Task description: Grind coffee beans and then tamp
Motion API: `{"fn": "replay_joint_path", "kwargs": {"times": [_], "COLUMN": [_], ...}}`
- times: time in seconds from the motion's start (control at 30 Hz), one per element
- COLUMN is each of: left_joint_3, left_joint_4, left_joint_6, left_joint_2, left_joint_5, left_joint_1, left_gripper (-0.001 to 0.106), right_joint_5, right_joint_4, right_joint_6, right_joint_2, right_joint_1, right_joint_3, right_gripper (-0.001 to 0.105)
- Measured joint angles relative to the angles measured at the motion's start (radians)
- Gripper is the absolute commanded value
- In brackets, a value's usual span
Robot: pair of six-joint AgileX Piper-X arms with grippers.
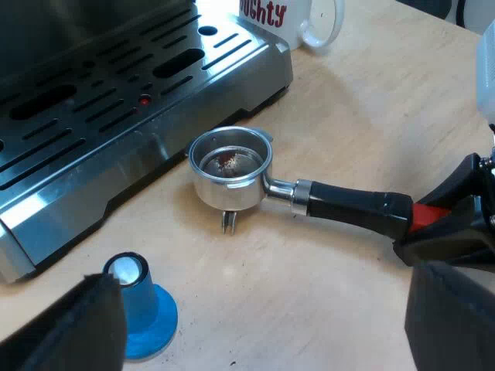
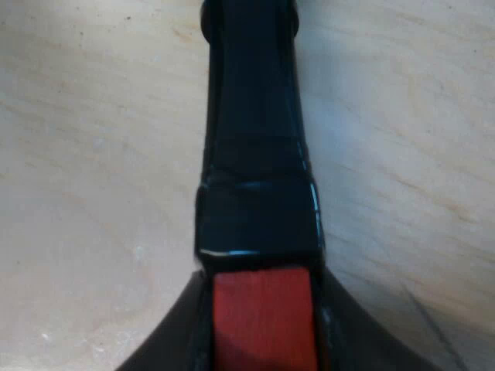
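Note:
The metal holder [image 1: 230,166] sits on the wooden table beside the espresso machine's drip tray [image 1: 116,100], with a few dark grounds in its basket. Its dark handle [image 1: 352,205] ends in red [image 2: 263,321]. My right gripper [image 2: 263,332] is shut on that red end, its black fingers [image 1: 452,228] on either side of it. A blue tamper [image 1: 143,309] stands upright on the table near one finger of my left gripper [image 1: 263,297]. The left gripper is open wide above the table, with nothing between its fingers.
A white mug [image 1: 298,19] with red lettering stands by the corner of the drip tray. Bare wooden table [image 1: 309,294] lies around the holder and tamper.

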Motion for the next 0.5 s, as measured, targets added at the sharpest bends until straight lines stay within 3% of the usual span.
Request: {"fn": "replay_joint_path", "kwargs": {"times": [0.1,0.13,0.17,0.27,0.5], "left_joint_3": [0.000,0.000,0.000,0.000,0.000], "left_joint_4": [0.000,0.000,0.000,-0.009,-0.015], "left_joint_6": [0.000,0.000,0.000,0.000,0.000], "left_joint_2": [0.000,0.000,0.000,0.000,0.000], "left_joint_5": [0.000,0.000,0.000,0.000,-0.015], "left_joint_1": [0.000,0.000,0.000,0.000,0.000], "left_gripper": [0.086,0.086,0.086,0.086,0.086], "right_joint_5": [-0.003,-0.008,-0.013,-0.022,-0.029], "right_joint_4": [0.015,0.022,0.028,0.056,0.070], "right_joint_6": [0.000,0.000,0.000,0.000,0.000], "right_joint_2": [0.000,0.000,0.000,0.000,0.000], "right_joint_1": [0.000,0.000,0.000,0.000,0.000], "right_joint_3": [-0.002,-0.002,-0.002,-0.002,-0.002], "right_gripper": [0.015,0.032,0.040,0.053,0.054]}}
